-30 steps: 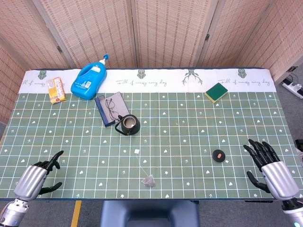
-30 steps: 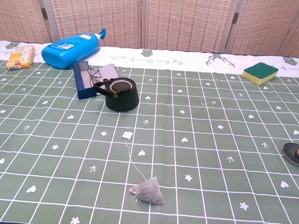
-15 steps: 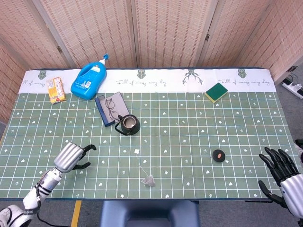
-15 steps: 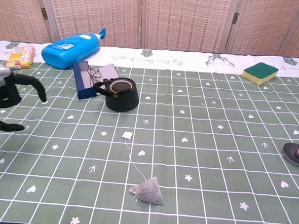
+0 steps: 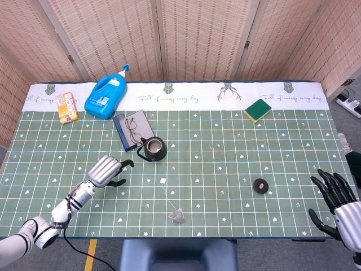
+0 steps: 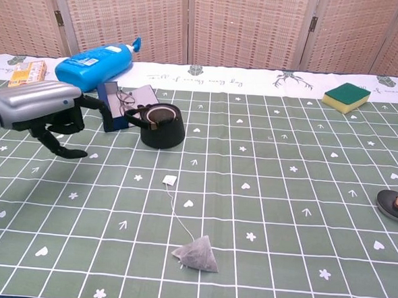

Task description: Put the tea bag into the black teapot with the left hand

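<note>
Head view: the robot's silver-and-black left hand (image 5: pixel 107 170) hovers empty, fingers loosely curled apart, over the green patterned tablecloth (image 5: pixel 225 169) beside the round black teapot (image 5: pixel 153 148), while the grey pyramid tea bag (image 5: pixel 177 215) lies untouched near the front edge and the right hand (image 5: pixel 338 200) idles, fingers spread, at the near right corner. Chest view: the left hand (image 6: pixel 42 112) holds nothing, the tea bag (image 6: pixel 198 253) with its white string tag (image 6: pixel 169 180) rests well apart from the lidless teapot (image 6: pixel 162 126), so grasp, carry and drop all appear to remain.

Glowing evenly and brightly from overhead, casting only faint soft shadows, staying sharp without glare.
</note>
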Motion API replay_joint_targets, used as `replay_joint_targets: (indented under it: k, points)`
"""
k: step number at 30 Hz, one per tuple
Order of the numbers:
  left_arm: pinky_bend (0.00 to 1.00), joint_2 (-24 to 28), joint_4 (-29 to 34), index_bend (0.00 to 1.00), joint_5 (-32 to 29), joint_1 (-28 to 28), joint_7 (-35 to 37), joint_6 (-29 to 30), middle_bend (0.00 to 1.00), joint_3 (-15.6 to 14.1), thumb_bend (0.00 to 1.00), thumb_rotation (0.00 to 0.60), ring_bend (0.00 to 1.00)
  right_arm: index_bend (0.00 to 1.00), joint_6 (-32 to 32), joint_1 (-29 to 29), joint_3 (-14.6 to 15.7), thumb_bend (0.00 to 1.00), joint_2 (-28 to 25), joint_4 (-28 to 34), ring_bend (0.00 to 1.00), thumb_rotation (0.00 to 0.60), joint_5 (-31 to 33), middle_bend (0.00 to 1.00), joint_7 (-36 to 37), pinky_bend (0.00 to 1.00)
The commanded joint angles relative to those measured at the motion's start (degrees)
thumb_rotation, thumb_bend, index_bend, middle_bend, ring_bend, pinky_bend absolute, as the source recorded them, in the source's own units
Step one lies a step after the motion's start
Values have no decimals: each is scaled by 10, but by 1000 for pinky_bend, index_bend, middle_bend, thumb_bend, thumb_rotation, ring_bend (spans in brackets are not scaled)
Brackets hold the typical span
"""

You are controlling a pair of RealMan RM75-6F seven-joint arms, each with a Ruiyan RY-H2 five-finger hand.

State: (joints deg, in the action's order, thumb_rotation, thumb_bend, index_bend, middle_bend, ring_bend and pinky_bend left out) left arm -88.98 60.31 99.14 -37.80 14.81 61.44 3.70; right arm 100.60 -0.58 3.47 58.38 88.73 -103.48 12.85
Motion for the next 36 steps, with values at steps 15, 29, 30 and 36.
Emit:
replay_joint_targets:
  k: [15,29,30,36]
  points:
    - [1000,-33,11,396,-36,-57,-14,-64,1000,-14,358,600,1000,0,93,-28,-10,423,0,-64,0,600,-6,0,118,0]
    - [1000,-68,37,395,-62,-70,-98,-61,1000,-9,358,600,1000,0,125,-38,-13,423,3,-101,0,600,-11,0,163,0]
    - [1000,-70,37,395,-63,-71,-102,-61,1000,-9,358,600,1000,0,128,-39,-12,423,4,-103,0,600,-12,0,165,0]
    - [1000,-88,27,392,-71,-84,-109,-75,1000,-8,358,600,1000,0,145,-49,-14,423,8,-109,0,600,-9,0,167,0]
